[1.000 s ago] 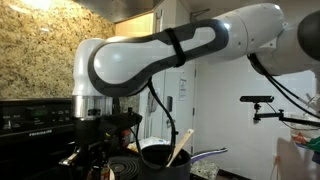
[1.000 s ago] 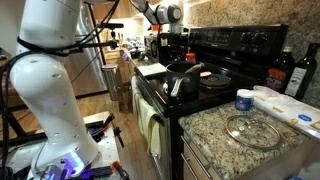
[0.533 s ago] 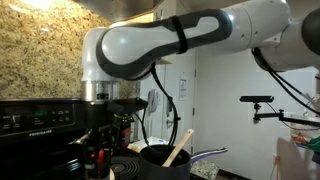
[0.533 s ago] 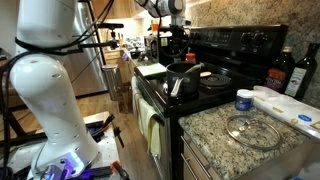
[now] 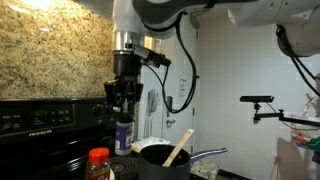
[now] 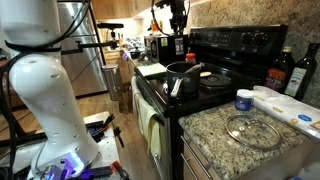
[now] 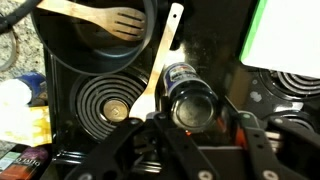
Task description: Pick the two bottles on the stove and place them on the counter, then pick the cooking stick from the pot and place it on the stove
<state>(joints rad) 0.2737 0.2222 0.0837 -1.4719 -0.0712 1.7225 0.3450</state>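
My gripper hangs high above the black stove, shut on a small bottle with a bluish label. In the wrist view that bottle sits between my fingers, its round top facing the camera. A red-capped, orange-brown bottle stands on the stove below. The dark pot holds the light wooden cooking stick, which leans out over its rim. Another wooden utensil shows in the wrist view beside a coil burner. In an exterior view my gripper is above the stove's far end.
A dark pan with a slotted wooden spatula lies at the top of the wrist view. The granite counter carries a glass lid and a blue-labelled jar. Dark bottles stand by the stove's back panel.
My gripper has risen from the stove top with the bottle in it. The red-capped bottle, hidden behind the arm before, now shows on the stove.
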